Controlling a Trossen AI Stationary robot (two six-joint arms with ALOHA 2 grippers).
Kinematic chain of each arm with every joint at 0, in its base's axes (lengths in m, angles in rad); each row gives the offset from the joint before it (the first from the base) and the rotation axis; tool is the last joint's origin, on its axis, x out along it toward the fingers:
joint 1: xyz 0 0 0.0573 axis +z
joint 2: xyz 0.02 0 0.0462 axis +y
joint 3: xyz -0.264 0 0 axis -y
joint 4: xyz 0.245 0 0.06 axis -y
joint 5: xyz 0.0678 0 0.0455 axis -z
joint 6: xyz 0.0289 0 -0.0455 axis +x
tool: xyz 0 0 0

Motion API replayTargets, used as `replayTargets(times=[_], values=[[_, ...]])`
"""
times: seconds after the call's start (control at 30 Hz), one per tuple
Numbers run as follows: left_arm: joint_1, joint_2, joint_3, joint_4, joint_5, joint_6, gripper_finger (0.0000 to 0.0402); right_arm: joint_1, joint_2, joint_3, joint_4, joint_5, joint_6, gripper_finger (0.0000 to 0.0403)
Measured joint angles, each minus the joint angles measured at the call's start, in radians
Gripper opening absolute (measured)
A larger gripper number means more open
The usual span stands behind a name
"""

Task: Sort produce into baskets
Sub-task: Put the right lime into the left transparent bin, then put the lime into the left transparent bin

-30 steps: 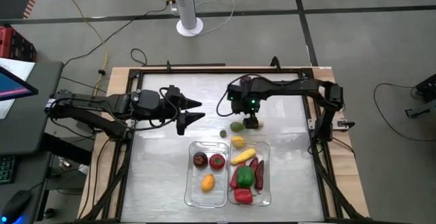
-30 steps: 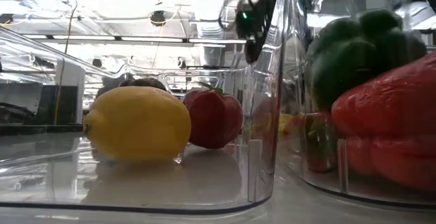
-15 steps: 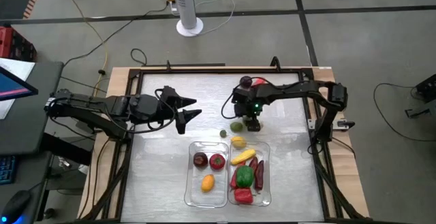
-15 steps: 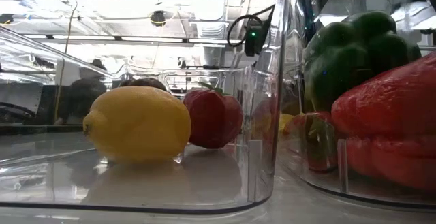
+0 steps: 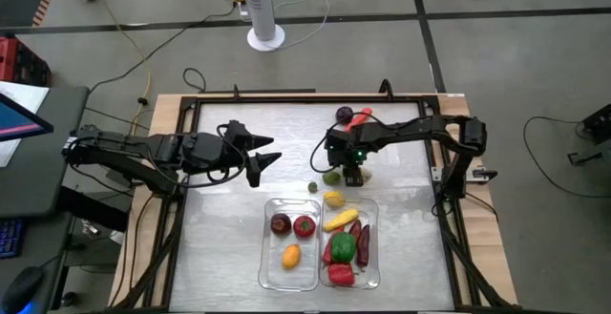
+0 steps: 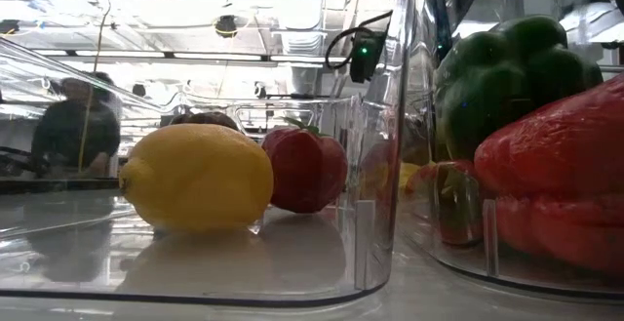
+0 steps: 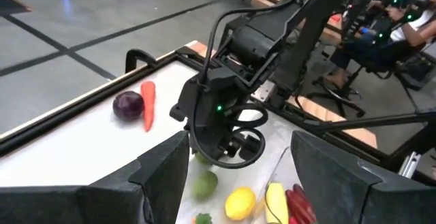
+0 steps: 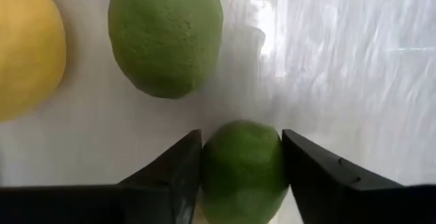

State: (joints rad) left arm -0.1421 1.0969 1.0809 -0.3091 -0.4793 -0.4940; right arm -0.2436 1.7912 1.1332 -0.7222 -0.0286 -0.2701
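Observation:
Two clear baskets stand side by side near the table's front. The left basket holds a dark purple fruit, a red tomato and a lemon. The right basket holds corn, chillies, a green pepper and a red pepper. Just beyond them lie a green lime, a tiny green piece and a yellow lemon. My right gripper points down, shut on a small green fruit. My left gripper hovers open at the left. My right gripper pinches the small green fruit's two opposite sides between its two fingers. The fingers come from above, pointing down. The fruit sits on the table top, beside the larger lime.
A purple onion and an orange carrot lie near the table's far edge, behind the right arm. Bare table lies to the left of the baskets and under the left arm. A person sits in the room beyond the table.
My right gripper has gone down toward the table beside the lime, and its arm has drawn back off the onion and carrot, which now show. My left gripper has turned a little in place.

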Motion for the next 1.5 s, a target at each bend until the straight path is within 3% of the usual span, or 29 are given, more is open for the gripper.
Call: replayTargets(times=[0.17,0.3,0.53,0.73,0.93,1.13,1.23,1.37,1.5], values=[[0.0,-0.002,0.0,0.001,0.0,0.015,0.0244,0.0,0.001,0.037,-0.055,0.001,0.024,0.0174],[0.0,-0.023,0.0,0.005,-0.032,0.025,0.0244,0.016,0.001,0.164,-0.123,-0.026,0.054,0.0178],[0.0,-0.08,0.0,0.007,-0.106,0.085,0.0244,0.107,-0.001,0.43,-0.151,-0.234,0.125,0.0203],[0.0,-0.126,0.0,0.008,-0.112,0.095,0.0244,0.237,-0.001,0.556,-0.097,-0.257,0.192,0.0198],[0.0,-0.125,0.001,0.008,-0.112,0.09,0.0244,0.335,0.009,0.562,0.038,-0.182,0.281,0.0215],[0.0,-0.108,0.001,0.009,-0.101,0.07,0.0244,0.356,0.013,0.561,0.048,-0.186,0.332,0.0264],[0.0,-0.103,0.001,0.004,-0.093,0.063,0.0244,0.355,0.013,0.562,0.025,-0.185,0.354,0.0284],[0.0,-0.095,0.001,-0.005,-0.083,0.049,0.0244,0.314,0.005,0.561,-0.15,-0.122,0.359,0.0294],[0.0,-0.082,0.001,-0.018,-0.079,0.028,0.0244,0.234,0.003,0.462,-0.211,-0.074,0.31,0.029]])
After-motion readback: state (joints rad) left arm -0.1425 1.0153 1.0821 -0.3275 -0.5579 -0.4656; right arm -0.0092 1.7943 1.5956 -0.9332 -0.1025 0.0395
